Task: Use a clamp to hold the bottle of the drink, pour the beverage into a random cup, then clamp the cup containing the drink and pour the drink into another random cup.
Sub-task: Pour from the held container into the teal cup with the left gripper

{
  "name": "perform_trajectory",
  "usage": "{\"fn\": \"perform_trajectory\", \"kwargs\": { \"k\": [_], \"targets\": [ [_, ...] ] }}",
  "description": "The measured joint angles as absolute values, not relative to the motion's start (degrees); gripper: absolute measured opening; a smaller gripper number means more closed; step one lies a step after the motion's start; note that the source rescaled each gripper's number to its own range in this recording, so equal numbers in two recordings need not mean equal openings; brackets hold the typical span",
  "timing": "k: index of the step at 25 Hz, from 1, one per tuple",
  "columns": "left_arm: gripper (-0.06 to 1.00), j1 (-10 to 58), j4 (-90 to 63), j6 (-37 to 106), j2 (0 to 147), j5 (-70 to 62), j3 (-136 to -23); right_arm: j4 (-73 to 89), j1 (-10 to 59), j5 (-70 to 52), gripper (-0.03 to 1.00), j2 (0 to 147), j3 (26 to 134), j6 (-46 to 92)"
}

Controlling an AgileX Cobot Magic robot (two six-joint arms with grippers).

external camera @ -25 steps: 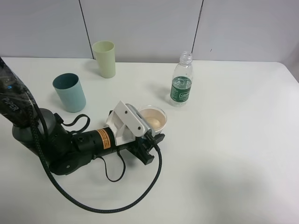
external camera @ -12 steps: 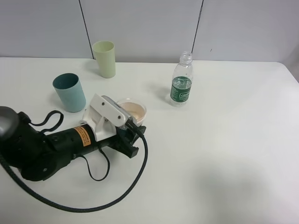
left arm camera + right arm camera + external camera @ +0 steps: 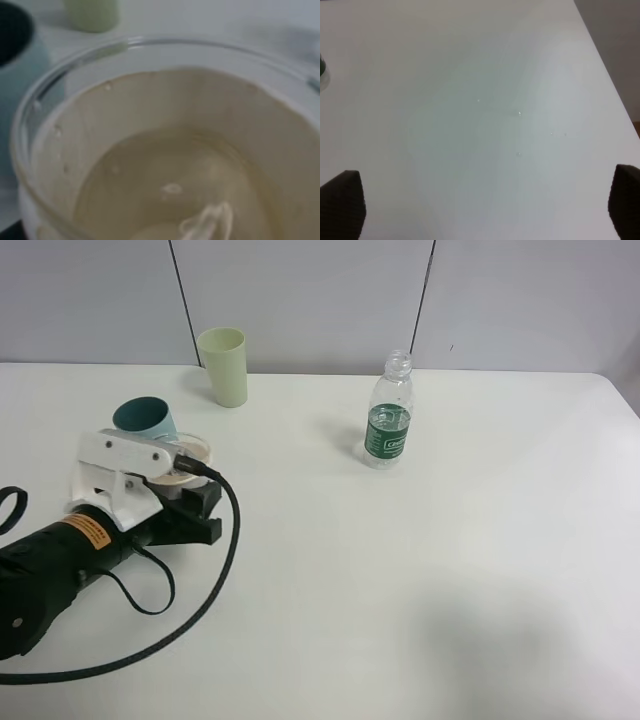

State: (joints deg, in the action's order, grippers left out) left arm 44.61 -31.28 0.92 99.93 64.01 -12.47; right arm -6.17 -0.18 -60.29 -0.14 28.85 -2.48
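Observation:
My left gripper [image 3: 192, 498] is shut on a clear plastic cup [image 3: 191, 452] and holds it right beside the teal cup [image 3: 146, 417]. In the left wrist view the clear cup [image 3: 165, 150] fills the frame and holds pale liquid; the teal cup [image 3: 15, 70] and the light green cup [image 3: 92, 12] show past its rim. The drink bottle [image 3: 389, 412], uncapped with a green label, stands upright at the back centre-right. The light green cup [image 3: 224, 366] stands at the back left. My right gripper [image 3: 485, 200] is open over bare table; it is outside the exterior view.
The white table [image 3: 450, 570] reaches to a grey wall at the back. The left arm's black cable [image 3: 215, 570] loops over the table at the front left. A few water droplets [image 3: 519, 114] lie on the table under the right gripper.
My left gripper has carried the clear cup from the middle of the table to the left, up beside the teal cup. The bottle and the other cups have not moved.

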Motion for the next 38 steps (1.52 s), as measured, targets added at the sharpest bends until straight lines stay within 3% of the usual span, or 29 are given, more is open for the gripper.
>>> {"fn": "perform_trajectory", "kwargs": {
  "k": [16, 22, 31, 38],
  "targets": [
    [0.00, 44.61, -51.52, 9.58, 95.28, 68.01, -10.30, -6.17, -0.18, -60.29, 1.00, -0.14, 28.85, -2.48],
    [0.00, 43.80, -52.60, 13.97, 95.17, 68.03, -10.30, -6.17, -0.18, -60.29, 1.00, -0.14, 28.85, -2.48],
    [0.00, 28.93, -44.62, 14.22, 91.96, 67.63, -10.66, -6.17, -0.18, -60.29, 1.00, -0.14, 28.85, -2.48],
    [0.00, 15.84, -30.86, 14.71, 90.84, 59.13, -15.25, -6.17, -0.18, -60.29, 1.00, -0.14, 28.85, -2.48]
  ]
}}
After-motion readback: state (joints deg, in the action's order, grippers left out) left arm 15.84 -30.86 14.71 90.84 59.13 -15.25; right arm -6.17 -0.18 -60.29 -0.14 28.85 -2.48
